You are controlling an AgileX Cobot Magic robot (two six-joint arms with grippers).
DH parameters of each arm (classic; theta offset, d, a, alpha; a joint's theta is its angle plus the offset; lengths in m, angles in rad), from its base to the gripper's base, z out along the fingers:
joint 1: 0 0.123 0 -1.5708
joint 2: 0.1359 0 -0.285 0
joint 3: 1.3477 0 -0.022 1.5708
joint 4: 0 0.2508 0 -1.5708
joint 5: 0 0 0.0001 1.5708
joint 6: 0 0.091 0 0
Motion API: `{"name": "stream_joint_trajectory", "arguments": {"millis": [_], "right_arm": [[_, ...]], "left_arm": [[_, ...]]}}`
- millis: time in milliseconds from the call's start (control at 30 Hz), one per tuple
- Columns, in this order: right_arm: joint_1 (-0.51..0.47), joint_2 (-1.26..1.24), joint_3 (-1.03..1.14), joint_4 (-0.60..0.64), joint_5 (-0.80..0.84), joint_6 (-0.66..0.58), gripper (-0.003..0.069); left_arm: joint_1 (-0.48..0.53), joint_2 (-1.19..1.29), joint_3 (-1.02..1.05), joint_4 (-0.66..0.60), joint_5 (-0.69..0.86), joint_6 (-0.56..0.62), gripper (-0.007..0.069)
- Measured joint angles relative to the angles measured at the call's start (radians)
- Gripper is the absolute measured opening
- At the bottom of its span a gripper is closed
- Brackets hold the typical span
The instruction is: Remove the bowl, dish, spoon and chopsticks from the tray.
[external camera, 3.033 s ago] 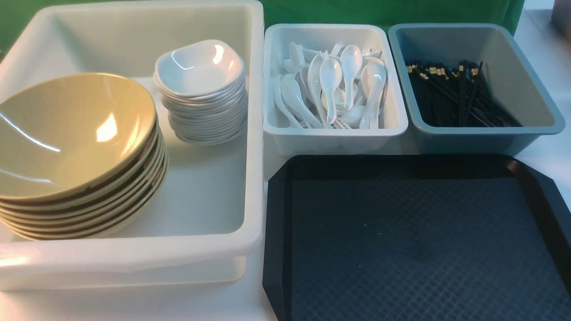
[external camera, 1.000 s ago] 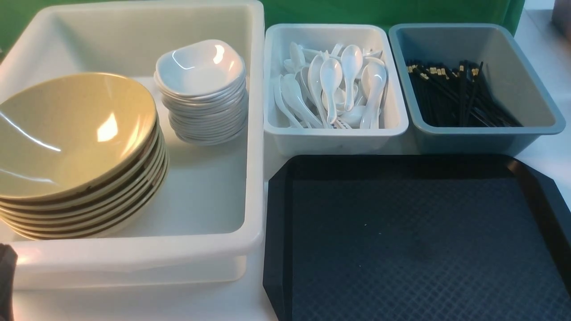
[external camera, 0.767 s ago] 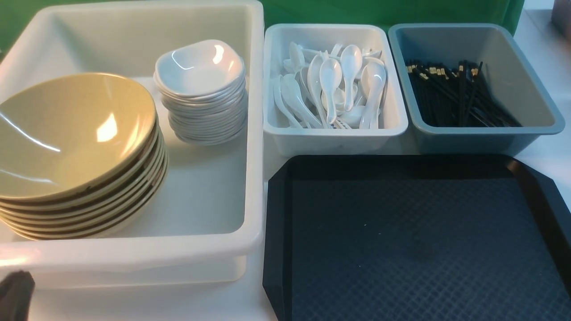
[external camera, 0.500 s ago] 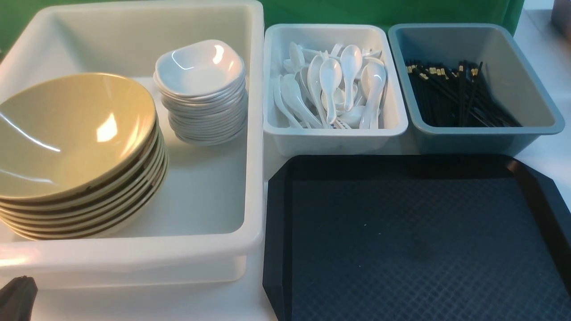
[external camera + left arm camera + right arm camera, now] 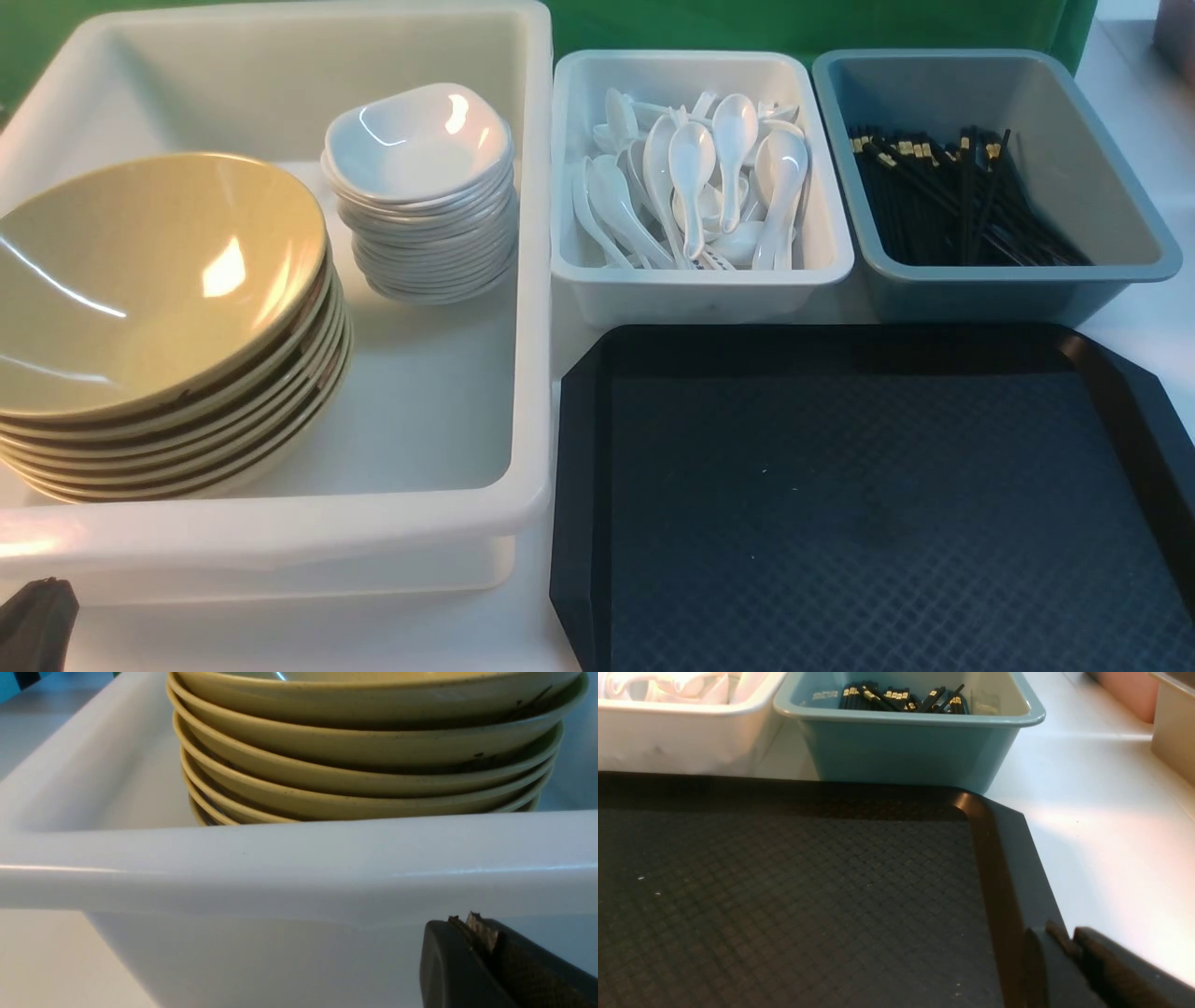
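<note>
Left gripper (image 5: 37, 621) creeping into bottom-left corner since three seconds ago; dishware unmoved.

Left arm is sitting low outside the white tub (image 5: 280, 551), fingertips (image 5: 472, 947) pressed together on nothing, facing the tub's front wall below the bowl (image 5: 154, 280) stack. Right gripper (image 5: 1064, 952) is hanging low over the tray (image 5: 868, 504) at its right rim, tips nearly touching with a thin gap, gripping nothing. Tray surface is lying bare. Bowl and dish (image 5: 418, 140) are topping their stacks in the tub; spoon (image 5: 693, 177) is lying in the white bin (image 5: 700, 289); chopsticks (image 5: 962, 201) are lying in the grey-blue bin (image 5: 1018, 289).
</note>
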Motion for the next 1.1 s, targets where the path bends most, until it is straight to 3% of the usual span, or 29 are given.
{"name": "stream_joint_trajectory", "arguments": {"millis": [1100], "right_arm": [[0.000,0.000,0.000,0.000,0.000,0.006,0.0139]], "left_arm": [[0.000,0.000,0.000,0.000,0.000,0.000,-0.0011]]}}
